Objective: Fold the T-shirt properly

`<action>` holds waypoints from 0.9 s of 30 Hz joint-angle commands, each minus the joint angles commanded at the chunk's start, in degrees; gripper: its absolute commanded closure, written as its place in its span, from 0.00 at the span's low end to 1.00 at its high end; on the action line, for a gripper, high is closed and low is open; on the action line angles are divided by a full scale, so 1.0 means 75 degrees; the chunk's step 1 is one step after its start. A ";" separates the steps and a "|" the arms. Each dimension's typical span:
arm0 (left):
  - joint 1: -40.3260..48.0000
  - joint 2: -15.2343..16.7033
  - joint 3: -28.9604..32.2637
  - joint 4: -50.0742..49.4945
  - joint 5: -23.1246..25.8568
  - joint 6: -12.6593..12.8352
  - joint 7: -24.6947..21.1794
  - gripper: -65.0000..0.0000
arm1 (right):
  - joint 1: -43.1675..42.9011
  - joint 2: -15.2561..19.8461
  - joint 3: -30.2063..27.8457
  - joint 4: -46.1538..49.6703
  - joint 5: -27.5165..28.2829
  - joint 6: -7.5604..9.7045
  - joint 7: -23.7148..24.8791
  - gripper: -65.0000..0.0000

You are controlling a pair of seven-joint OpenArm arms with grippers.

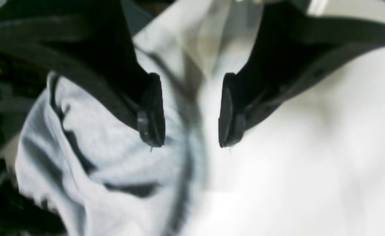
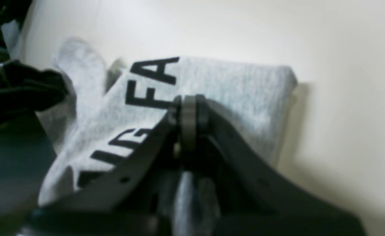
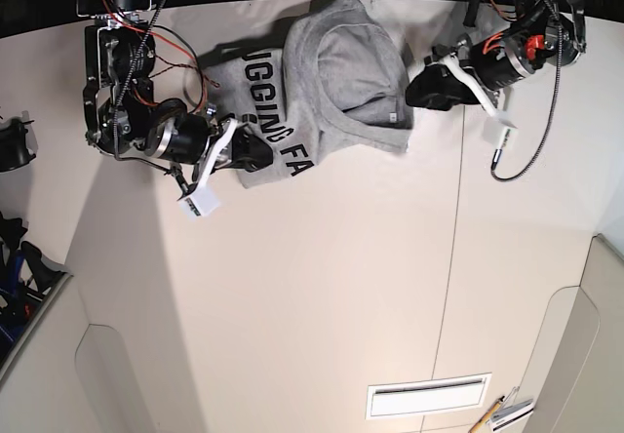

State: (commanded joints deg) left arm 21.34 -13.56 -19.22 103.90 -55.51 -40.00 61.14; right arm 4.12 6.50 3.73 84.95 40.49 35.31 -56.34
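The T-shirt [image 3: 322, 101] lies bunched at the far edge of the table [image 3: 322, 287], part folded over so the black lettering [image 3: 276, 131] reads only in fragments. The right gripper [image 2: 189, 108] sits at its lettered edge with fingers drawn together on a fold of the grey cloth, though its own body hides the contact. The left gripper [image 1: 191, 111], blurred, hangs with fingers spread apart above the shirt's edge, holding nothing.

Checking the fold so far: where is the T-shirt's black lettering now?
In the base view the black lettering faces up on the T-shirt's left part, beside the right gripper, at the table's far edge.
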 joint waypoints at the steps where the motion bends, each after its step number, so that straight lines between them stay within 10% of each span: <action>1: -0.0041 0.0000 -0.0172 0.0000 -0.0111 0.0000 0.0087 0.53 | 0.0000 0.0000 0.0000 0.0000 0.0003 0.0000 0.0000 1.00; 10: 0.0143 -0.0498 -0.0326 0.0793 -0.3418 0.0000 0.2057 0.69 | 0.0507 -0.0038 0.0000 0.0012 0.0254 0.0000 0.0332 1.00; 16: 0.0726 -0.0475 0.0350 0.1043 -0.3430 0.0000 0.2052 0.98 | 0.1172 -0.0662 -0.0017 -0.0143 -0.0804 -0.0020 0.0697 1.00; 22: 0.0755 -0.0455 0.2279 0.1037 -0.3188 0.0000 0.2017 1.00 | 0.1737 -0.0761 -0.0682 -0.1177 -0.1008 -0.0020 0.0784 1.00; 27: 0.0731 -0.0458 0.3112 0.0638 -0.1527 0.0000 0.0909 1.00 | 0.1781 -0.0758 -0.1515 -0.2183 -0.1539 -0.0023 0.1151 1.00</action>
State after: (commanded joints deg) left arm 26.83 -16.99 4.12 108.68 -66.96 -40.00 67.96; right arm 17.47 0.82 -7.64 68.58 28.95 35.14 -47.70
